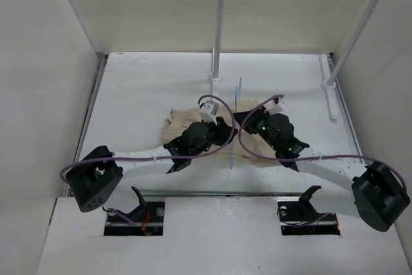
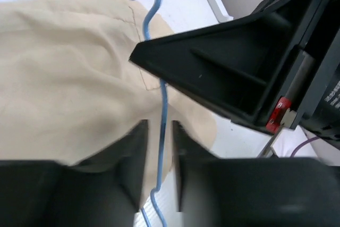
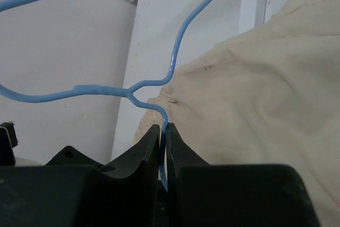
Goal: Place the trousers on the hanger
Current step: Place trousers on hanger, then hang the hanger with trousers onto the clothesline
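In the right wrist view, the right gripper [image 3: 163, 136] is clamped on the blue wire of the hanger [image 3: 101, 89] just under the twisted neck. We judge the grip sits there to steady the frame upright, its hook curling off up and left. The trousers [image 3: 255, 94] lie bunched against the wire on the right.

In the left wrist view, the left gripper [image 2: 159, 147] has its jaws a narrow way apart. The hanger wire runs down between them with a sliver of daylight on either side, so we read it as straddled, not pinched. The beige cloth is spread beneath and to the left. The right gripper's black body crosses above. A label at the right edge carries lettering, cut off and unreadable.

From the top, both arms meet over the crumpled trousers at the middle of the table [image 1: 141, 82], near the rack pole [image 1: 221, 17]. The hanger stands on edge between the claws. We see no readable brand here.
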`<state>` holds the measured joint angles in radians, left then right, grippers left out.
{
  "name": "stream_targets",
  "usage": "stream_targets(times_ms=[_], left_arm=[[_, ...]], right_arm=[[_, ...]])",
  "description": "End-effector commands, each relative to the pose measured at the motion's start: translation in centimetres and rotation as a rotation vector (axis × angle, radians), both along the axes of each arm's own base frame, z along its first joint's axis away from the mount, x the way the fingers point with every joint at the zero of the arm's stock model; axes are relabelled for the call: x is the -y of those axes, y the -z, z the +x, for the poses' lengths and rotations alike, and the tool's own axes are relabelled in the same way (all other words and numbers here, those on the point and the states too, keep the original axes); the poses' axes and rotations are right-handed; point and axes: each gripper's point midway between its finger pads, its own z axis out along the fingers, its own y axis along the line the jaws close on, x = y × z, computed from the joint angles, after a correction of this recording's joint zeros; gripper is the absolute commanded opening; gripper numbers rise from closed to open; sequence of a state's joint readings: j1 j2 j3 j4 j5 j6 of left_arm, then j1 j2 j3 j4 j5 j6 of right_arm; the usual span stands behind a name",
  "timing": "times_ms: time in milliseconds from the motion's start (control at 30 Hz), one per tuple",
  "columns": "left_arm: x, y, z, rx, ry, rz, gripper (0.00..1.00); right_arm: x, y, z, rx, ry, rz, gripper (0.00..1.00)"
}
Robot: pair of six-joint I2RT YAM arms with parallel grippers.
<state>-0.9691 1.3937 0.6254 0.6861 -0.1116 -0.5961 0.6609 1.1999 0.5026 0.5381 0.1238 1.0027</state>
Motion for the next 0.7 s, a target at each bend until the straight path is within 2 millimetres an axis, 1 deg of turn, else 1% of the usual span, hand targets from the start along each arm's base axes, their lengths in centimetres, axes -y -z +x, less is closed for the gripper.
stream_targets(times_ms=[0,33,67,133,233,300,400,467,567,667], left_arm=[[-0.7,-4.1,0.2,0.064,-0.038,-0.134,0.26],[-1.1,-4.6,0.2,0.068,-0.043,-0.149,0.33],[-1.5,-5.3,0.3,0.075,-0.053,-0.166,0.38],[-2.3,-6.3,0.3,0.084,-0.067,-0.189,0.42],[-4.1,-8.0,0.4,0.099,-0.103,-0.236,0.44],[-5.5,-9.4,0.4,0.114,-0.130,-0.268,0.44],[-7.6,-11.2,0.5,0.138,-0.170,-0.300,0.44],[-8.9,-11.9,0.5,0.145,-0.194,-0.308,0.43],[-10.3,-12.3,0.9,0.140,-0.233,-0.307,0.43],[-10.8,-12.0,1.1,0.123,-0.248,-0.307,0.43]], right_arm=[[0.9,-7.2,0.7,0.182,0.034,0.123,0.09],[1.5,-8.1,0.9,0.197,0.042,0.132,0.09],[1.9,-8.8,0.8,0.206,0.042,0.145,0.09],[2.5,-10.0,0.9,0.222,0.037,0.161,0.09],[3.6,-11.9,0.8,0.241,0.029,0.196,0.09],[4.3,-13.5,0.5,0.263,0.024,0.216,0.08],[5.2,-16.3,0.1,0.289,0.004,0.233,0.08],[5.8,-18.1,-0.1,0.298,-0.010,0.241,0.08],[6.2,-21.8,-0.7,0.334,-0.034,0.251,0.07],[7.4,-26.9,-1.5,0.393,-0.032,0.243,0.07]])
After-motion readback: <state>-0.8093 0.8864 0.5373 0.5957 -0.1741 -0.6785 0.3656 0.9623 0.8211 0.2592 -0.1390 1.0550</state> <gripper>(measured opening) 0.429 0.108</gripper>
